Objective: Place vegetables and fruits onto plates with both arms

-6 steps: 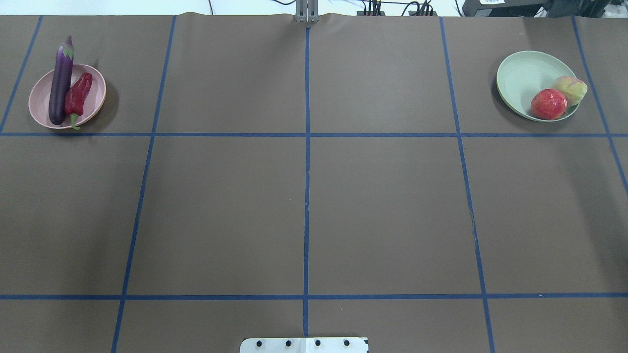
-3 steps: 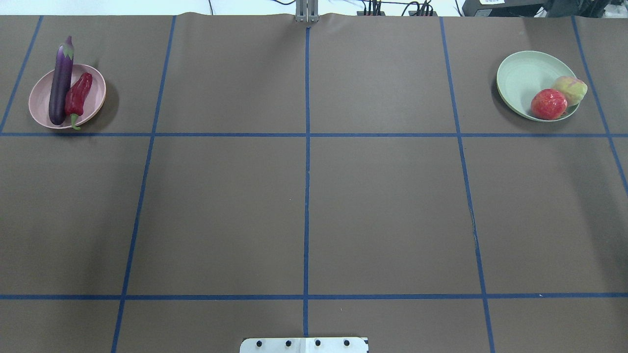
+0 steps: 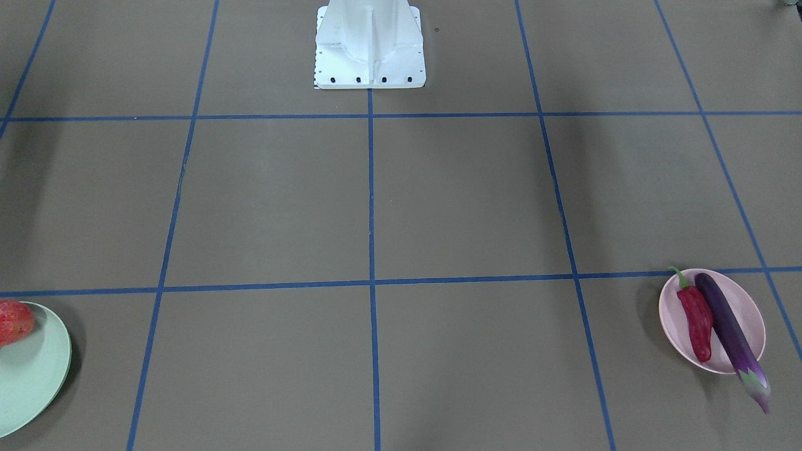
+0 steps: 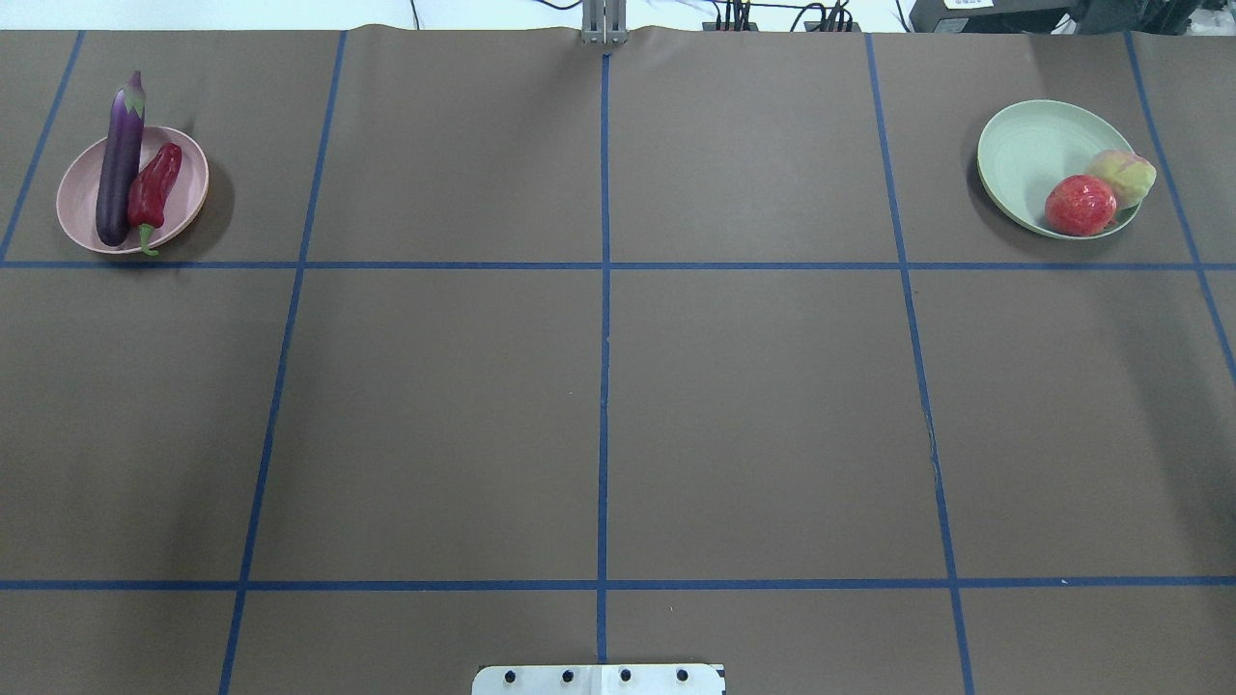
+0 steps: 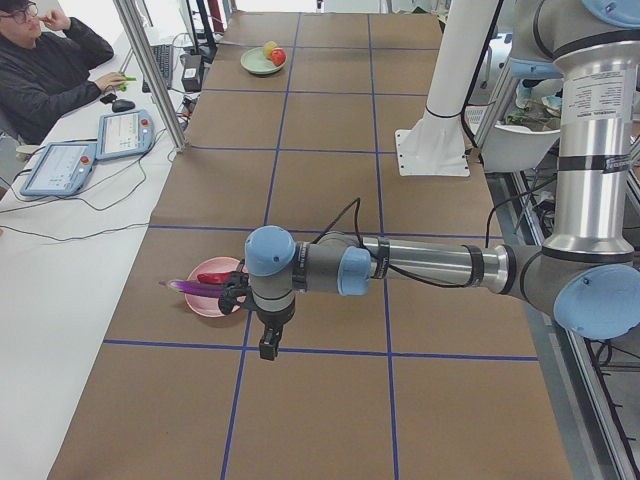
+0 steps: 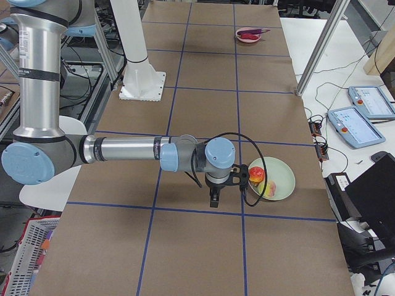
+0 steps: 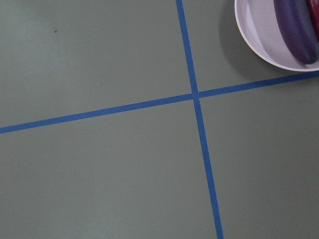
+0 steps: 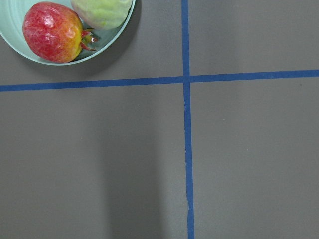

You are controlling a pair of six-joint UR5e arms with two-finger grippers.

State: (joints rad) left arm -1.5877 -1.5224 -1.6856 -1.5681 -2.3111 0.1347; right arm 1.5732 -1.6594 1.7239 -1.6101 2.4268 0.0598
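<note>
The purple eggplant [image 4: 121, 159] and the red chili pepper [image 4: 154, 188] lie side by side on the pink plate [image 4: 79, 198] at the far left. The pomegranate-like fruit [image 4: 1080, 205] and the peach [image 4: 1122, 178] sit on the mint green plate [image 4: 1019, 154] at the far right. My left gripper [image 5: 264, 346] hangs above the table just beside the pink plate [image 5: 210, 303]. My right gripper [image 6: 213, 198] hangs just beside the green plate [image 6: 281, 179]. Both show only in the side views, so I cannot tell whether they are open or shut.
The brown table cover is marked with a grid of blue tape lines [image 4: 603, 386]. The white base block [image 3: 369, 44] stands at the robot's edge. An operator [image 5: 45, 70] sits at a side desk with tablets and cables.
</note>
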